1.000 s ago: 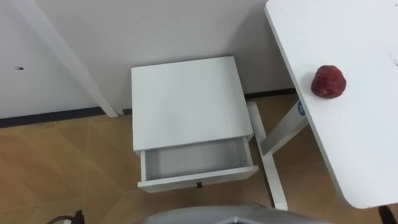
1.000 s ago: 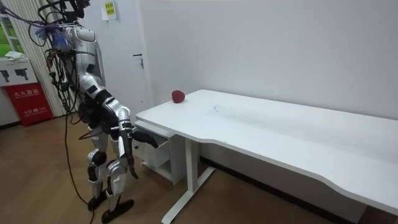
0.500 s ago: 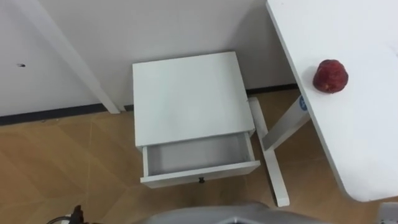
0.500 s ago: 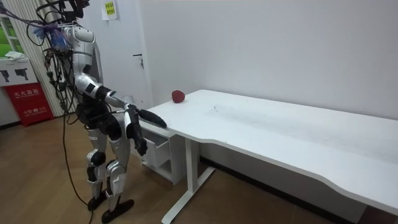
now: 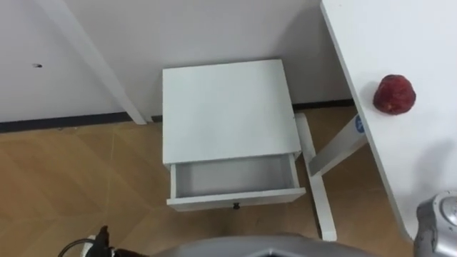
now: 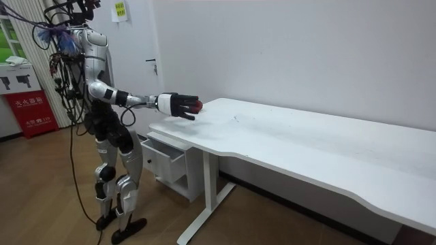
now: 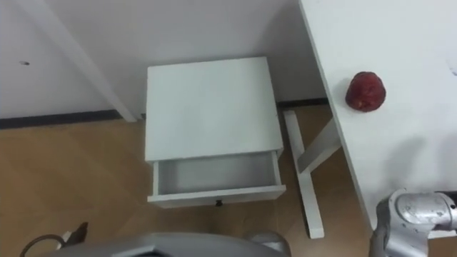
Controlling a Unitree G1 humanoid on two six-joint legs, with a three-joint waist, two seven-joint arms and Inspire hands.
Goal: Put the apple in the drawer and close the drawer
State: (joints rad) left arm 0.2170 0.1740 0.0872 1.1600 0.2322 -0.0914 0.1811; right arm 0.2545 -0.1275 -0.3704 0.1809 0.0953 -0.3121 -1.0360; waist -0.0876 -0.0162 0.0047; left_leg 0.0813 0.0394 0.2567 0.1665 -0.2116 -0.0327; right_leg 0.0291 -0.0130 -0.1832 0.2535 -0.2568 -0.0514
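A dark red apple point(image 5: 395, 94) lies on the white table point(image 5: 428, 36), near its left edge, with nothing touching it. Below it stands a small white cabinet point(image 5: 227, 111) whose drawer point(image 5: 239, 198) is pulled out, the inside bare. In the room view I stand in front of the cabinet with my right arm stretched out level. My right hand point(image 6: 178, 105) hovers open just short of the apple point(image 6: 197, 105). In the eye views a silver part of that arm point(image 5: 437, 221) comes in at the lower right.
The table's white leg and foot point(image 5: 319, 182) stand just right of the cabinet. A wall and a slanted white frame point(image 5: 93, 64) lie behind the cabinet, with wooden floor on its left. A red sign point(image 6: 33, 112) stands at the room view's left.
My right arm has swung up from beside my hip and now reaches level toward the apple. The eye view has shifted a little; cabinet, drawer and apple have not moved.
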